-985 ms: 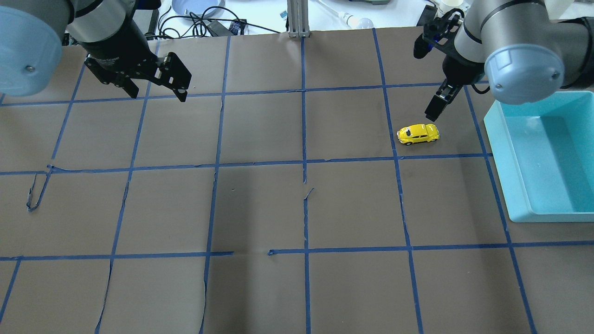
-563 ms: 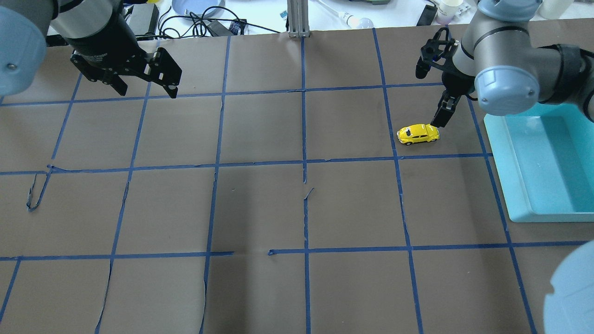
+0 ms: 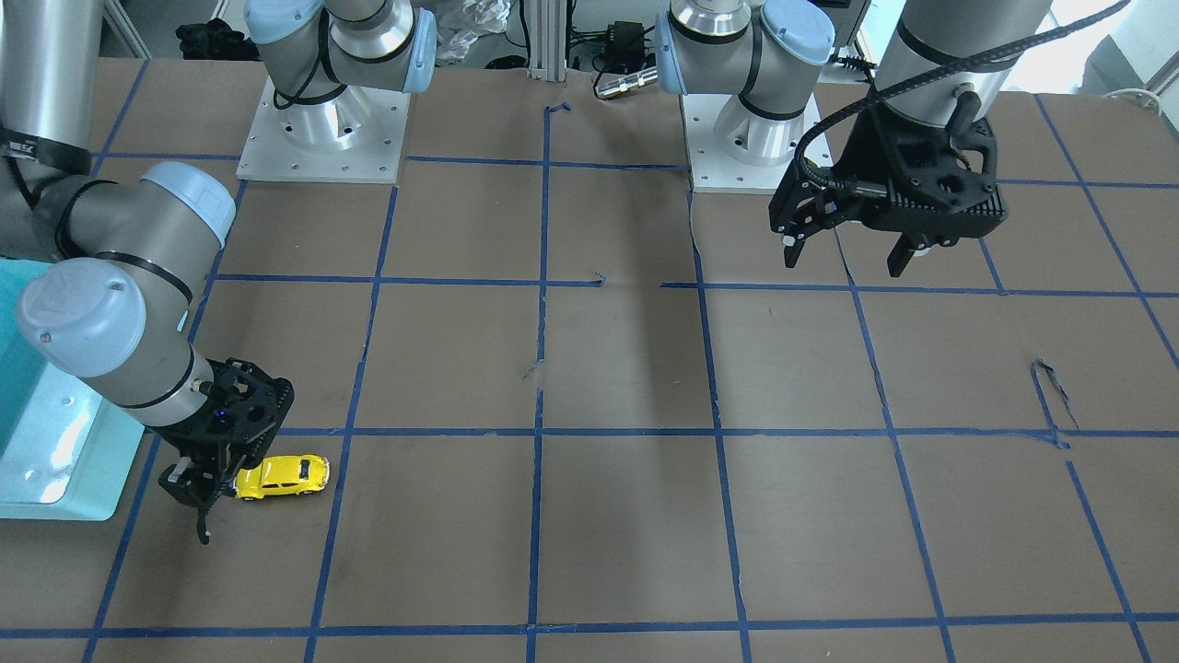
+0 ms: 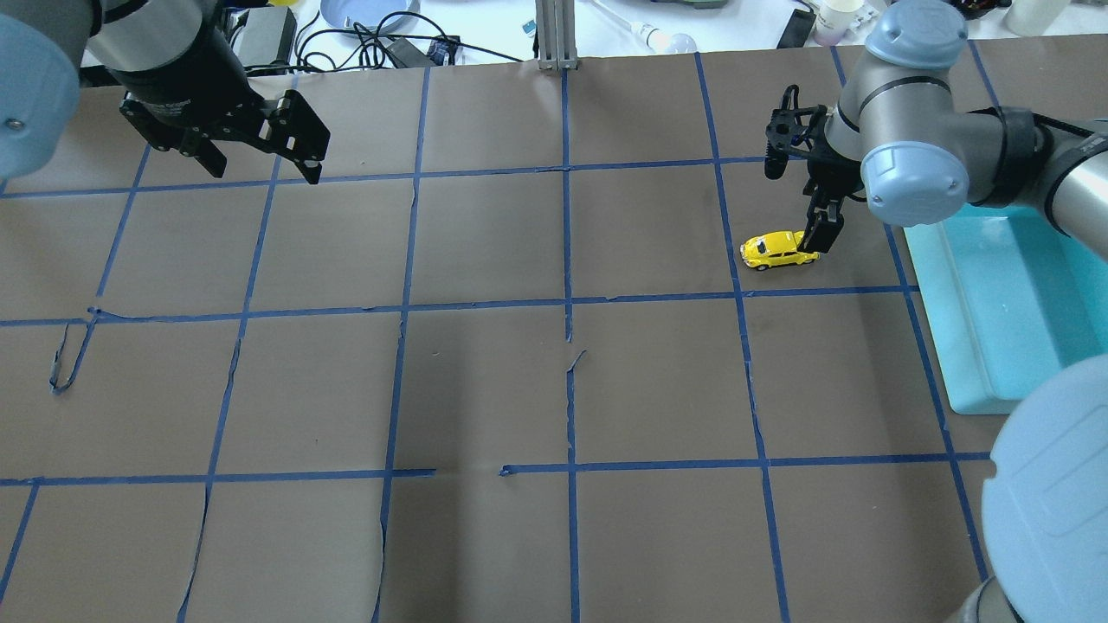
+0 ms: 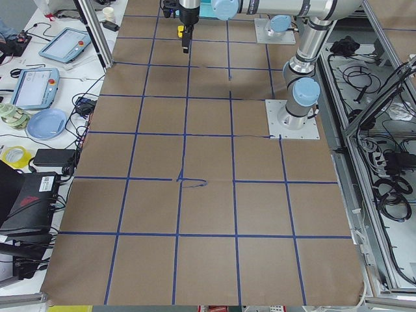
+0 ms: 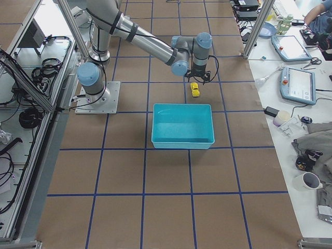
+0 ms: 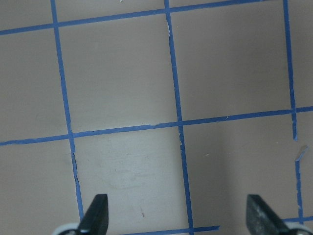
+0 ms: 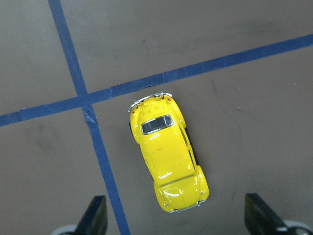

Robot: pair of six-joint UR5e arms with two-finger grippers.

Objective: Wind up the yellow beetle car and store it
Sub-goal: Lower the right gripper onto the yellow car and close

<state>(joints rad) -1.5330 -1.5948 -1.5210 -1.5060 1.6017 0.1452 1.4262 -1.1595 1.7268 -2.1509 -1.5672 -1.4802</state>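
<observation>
Brown taped bench [image 4: 485, 389]; my right hand [image 8: 177, 218], wide open, empty, over yellow beetle car [image 8: 167, 156], frame bottom-centre; off-centre pinch probably squirts it away.

The right gripper [image 4: 821, 241] hides one end of the yellow beetle car [image 4: 773, 249].

the overhead view looks forward and steeply down on the brown paper-covered tabletop [image 4: 485, 389] and its blue tape grid [image 4: 567, 260]. the front view faces back, with the white arm base plates [image 3: 276, 157] near its top edge. two side views look along the tabletop from high at either end. both wrist views point straight down and sit close. the right one shares the small yellow toy beetle car [image 8: 167, 161] with the overhead, front and right-end views.
</observation>
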